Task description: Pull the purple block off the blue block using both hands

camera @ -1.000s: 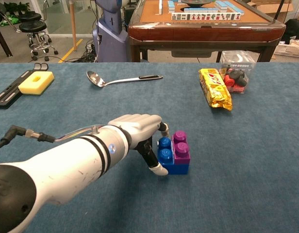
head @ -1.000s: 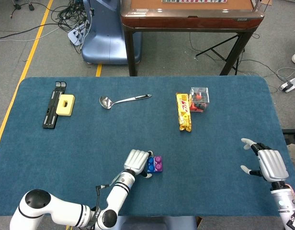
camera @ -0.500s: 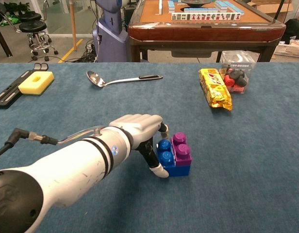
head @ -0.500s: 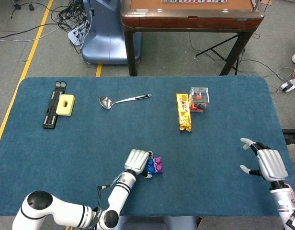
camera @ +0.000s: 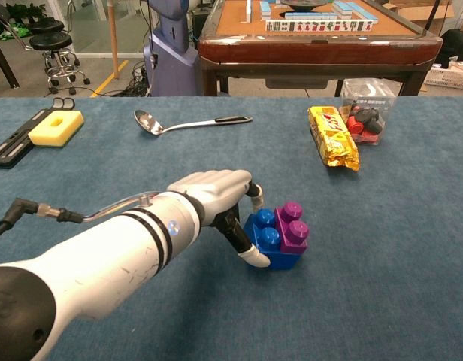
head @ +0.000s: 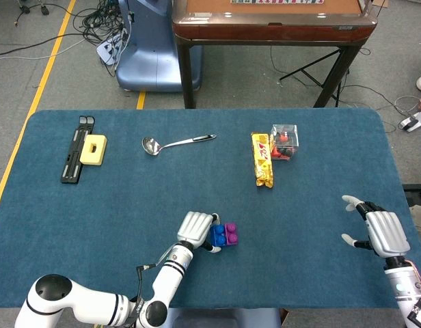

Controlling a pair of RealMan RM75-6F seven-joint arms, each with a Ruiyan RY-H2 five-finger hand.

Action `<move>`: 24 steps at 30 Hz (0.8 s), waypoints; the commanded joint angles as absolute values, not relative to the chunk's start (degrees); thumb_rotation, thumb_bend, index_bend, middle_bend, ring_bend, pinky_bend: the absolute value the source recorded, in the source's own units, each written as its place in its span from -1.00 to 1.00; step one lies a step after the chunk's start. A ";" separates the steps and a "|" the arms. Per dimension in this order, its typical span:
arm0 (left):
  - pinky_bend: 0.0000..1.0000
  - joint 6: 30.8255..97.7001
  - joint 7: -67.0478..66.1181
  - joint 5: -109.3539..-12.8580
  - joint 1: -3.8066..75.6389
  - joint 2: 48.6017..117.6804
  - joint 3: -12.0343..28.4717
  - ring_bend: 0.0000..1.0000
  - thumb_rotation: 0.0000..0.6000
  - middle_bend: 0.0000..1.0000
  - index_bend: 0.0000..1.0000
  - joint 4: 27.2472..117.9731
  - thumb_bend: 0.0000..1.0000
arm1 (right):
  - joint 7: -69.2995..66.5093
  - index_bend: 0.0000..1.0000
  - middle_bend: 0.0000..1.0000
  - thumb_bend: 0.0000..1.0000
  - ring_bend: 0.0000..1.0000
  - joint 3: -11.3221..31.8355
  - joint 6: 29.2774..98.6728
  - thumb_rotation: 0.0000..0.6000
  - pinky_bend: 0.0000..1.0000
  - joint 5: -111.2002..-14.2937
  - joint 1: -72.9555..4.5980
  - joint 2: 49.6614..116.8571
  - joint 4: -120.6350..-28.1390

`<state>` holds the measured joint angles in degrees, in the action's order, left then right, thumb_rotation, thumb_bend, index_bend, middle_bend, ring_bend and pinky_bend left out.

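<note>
A purple block (head: pixel 230 234) (camera: pixel 295 227) is stacked on the right half of a blue block (head: pixel 216 236) (camera: pixel 267 239) near the table's front middle. My left hand (head: pixel 195 229) (camera: pixel 209 192) grips the blue block from its left side, fingers curled over the back and thumb under the front. The stack sits tilted and turned, its right end swung away from the hand. At the table's right edge, in the head view only, my right hand (head: pixel 381 232) hovers far from the blocks with its fingers apart and nothing in it.
A metal spoon (head: pixel 176 143) (camera: pixel 188 122) lies at the back centre. A yellow snack bar (head: pixel 262 159) (camera: pixel 333 137) and a clear box (head: pixel 284 141) (camera: pixel 365 101) lie back right. A yellow sponge (head: pixel 93 149) (camera: pixel 55 127) on a black tool (head: pixel 72 164) sits back left.
The left hand has tipped and turned the block stack, shifting it slightly right. The right hand has barely moved.
</note>
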<state>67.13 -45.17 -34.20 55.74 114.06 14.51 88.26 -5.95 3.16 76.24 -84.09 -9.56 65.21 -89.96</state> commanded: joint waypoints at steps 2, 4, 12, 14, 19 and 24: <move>1.00 67.08 -42.75 -36.89 54.63 114.21 14.08 1.00 0.63 1.00 0.13 87.87 -0.83 | -5.61 -0.52 -0.26 -1.00 -0.37 3.29 76.16 1.00 -0.08 -84.10 -9.75 65.09 -90.34; 1.00 67.05 -41.60 -38.14 54.16 114.28 13.92 1.00 0.62 1.00 0.15 87.67 -0.78 | -5.42 -0.52 -0.26 -1.00 -0.37 3.32 76.10 1.00 -0.08 -84.11 -9.84 65.04 -90.50; 1.00 67.04 -36.78 -43.49 51.99 114.39 13.30 1.00 0.62 1.00 0.23 86.82 -0.57 | -5.01 -0.52 -0.26 -1.00 -0.37 3.40 75.88 1.00 -0.08 -84.01 -10.13 65.08 -90.86; 1.00 67.12 -35.64 -44.97 51.46 114.44 13.12 1.00 0.60 1.00 0.24 86.54 -0.54 | -5.01 -0.52 -0.26 -1.00 -0.37 3.42 75.89 1.00 -0.08 -84.01 -10.16 65.07 -90.90; 1.00 67.54 -34.49 -47.09 50.37 113.94 13.02 1.00 0.59 1.00 0.27 87.11 -0.48 | -5.23 -0.52 -0.26 -1.00 -0.37 3.73 75.99 1.00 -0.08 -83.98 -10.37 64.78 -91.41; 1.00 68.04 -35.17 -47.17 49.55 112.26 13.82 1.00 0.61 1.00 0.28 89.88 -0.46 | -4.92 -0.51 -0.24 -1.00 -0.37 5.19 76.02 1.00 0.01 -84.29 -11.62 63.16 -94.65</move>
<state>67.84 -34.84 -47.28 49.84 112.86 13.46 89.04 -5.18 4.63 76.00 -84.13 -11.11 63.76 -93.65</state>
